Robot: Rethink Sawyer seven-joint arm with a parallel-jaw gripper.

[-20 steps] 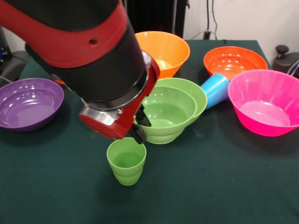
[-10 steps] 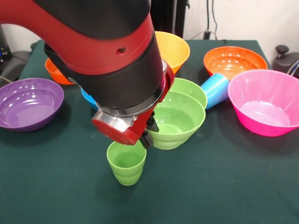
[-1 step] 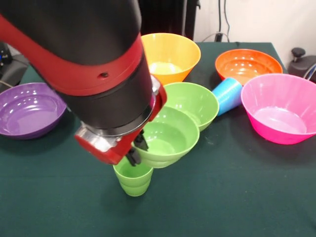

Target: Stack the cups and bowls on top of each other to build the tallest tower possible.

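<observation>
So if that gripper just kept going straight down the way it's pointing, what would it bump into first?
Most likely the lime green cup: the gripper hangs just above its rim, holding a green bowl. That bowl's underside might touch first; depth is unclear.

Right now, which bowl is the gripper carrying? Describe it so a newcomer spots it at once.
Start at the big red and black arm; its gripper hangs above the lime green cup. The bowl it grips by the rim is the nearer green bowl, just over that cup. Unlike the second green bowl behind, it is tilted.
</observation>
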